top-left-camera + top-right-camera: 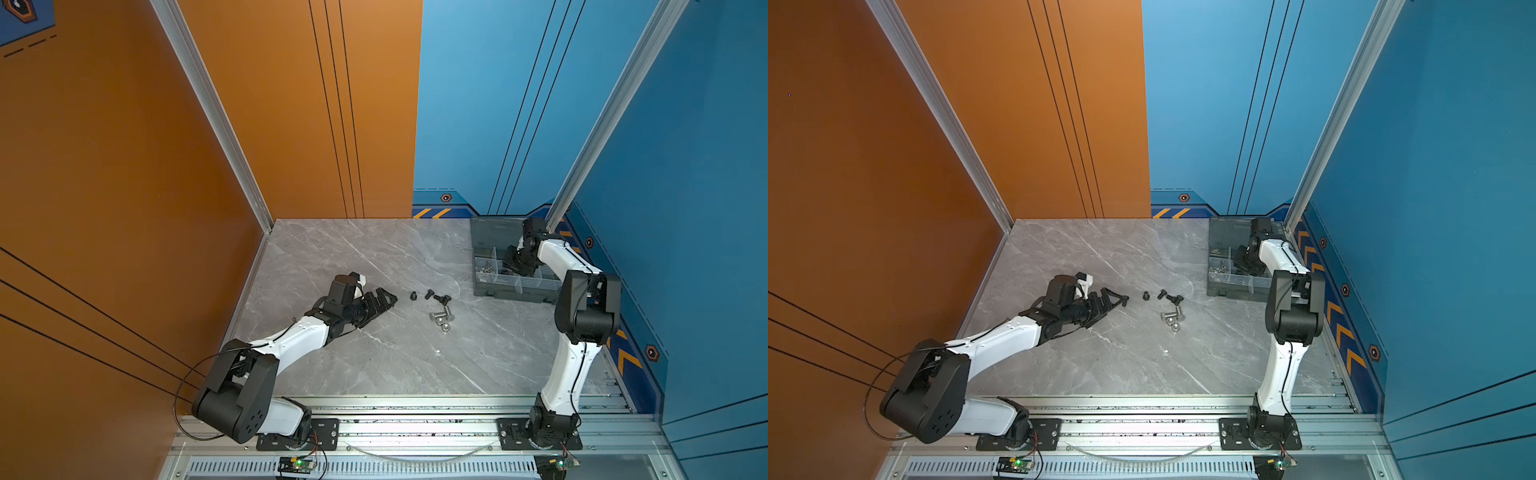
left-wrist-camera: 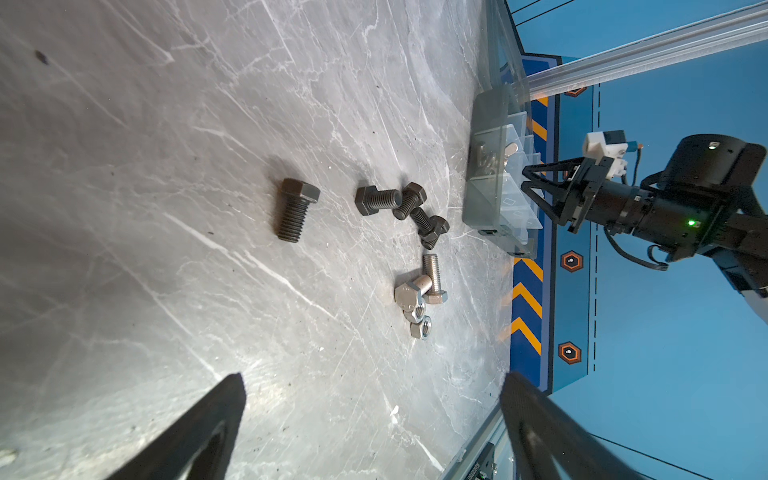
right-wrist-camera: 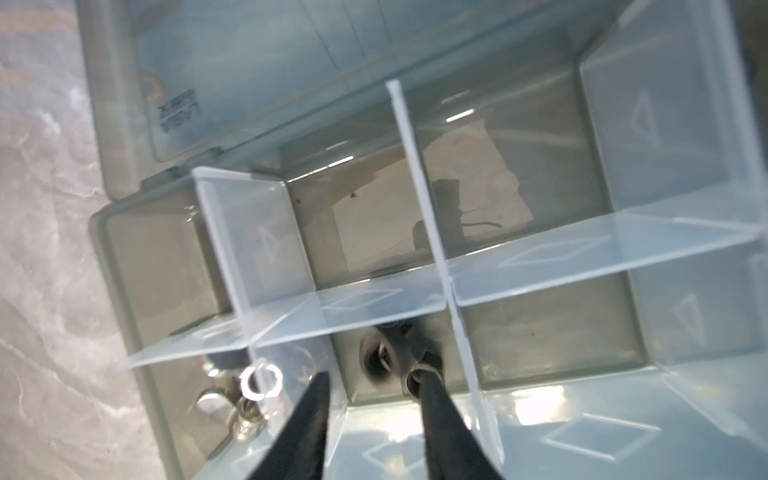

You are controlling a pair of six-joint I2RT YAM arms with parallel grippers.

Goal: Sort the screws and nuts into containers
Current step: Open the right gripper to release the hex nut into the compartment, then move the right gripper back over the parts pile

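Right gripper (image 3: 374, 376): fingers apart, tips just above black nuts (image 3: 380, 357) in an organiser box (image 1: 498, 293) compartment, beside the silver wing nuts (image 3: 253, 390). Left gripper (image 2: 372, 384): fingers wide apart, empty, near black bolts (image 2: 295, 210) and silver bolts (image 2: 432, 278) on marble table (image 2: 166, 166).

Nothing can be read. The organiser box lid (image 3: 249, 70), beyond the right end effector (image 3: 372, 372), carries dark printed lines (image 3: 178, 112), upside down and too blurred to make out.
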